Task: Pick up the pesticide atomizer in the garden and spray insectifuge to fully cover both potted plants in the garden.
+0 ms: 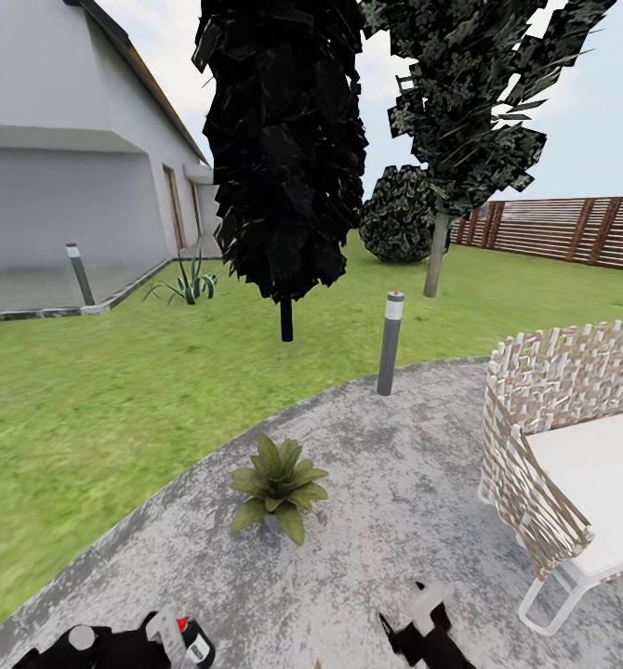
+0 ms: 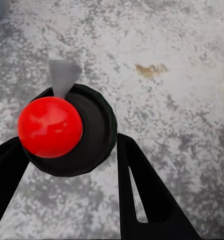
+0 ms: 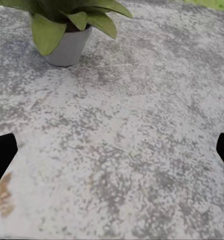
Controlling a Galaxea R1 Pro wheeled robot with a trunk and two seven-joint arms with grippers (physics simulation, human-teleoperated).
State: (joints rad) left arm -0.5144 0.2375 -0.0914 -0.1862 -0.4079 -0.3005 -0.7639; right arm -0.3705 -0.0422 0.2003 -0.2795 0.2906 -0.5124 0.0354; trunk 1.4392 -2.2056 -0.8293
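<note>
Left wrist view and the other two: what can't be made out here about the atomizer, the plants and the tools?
- Pesticide atomizer: body and label hidden beneath its own red top in the left wrist view; cut off by the head view's bottom edge.
- Left tool: whether its fingers touch the bottle is unclear.
- Potted plant: one in sight; spray coverage unreadable.
- Right tool: all but the fingertips cut off by the frame edges.

place: home garden | signs: lawn [image 1: 88, 390], patio [image 1: 386, 520], fence [image 1: 572, 228], trees [image 1: 284, 139], house [image 1: 60, 139], wicker chair [image 1: 563, 446]
</note>
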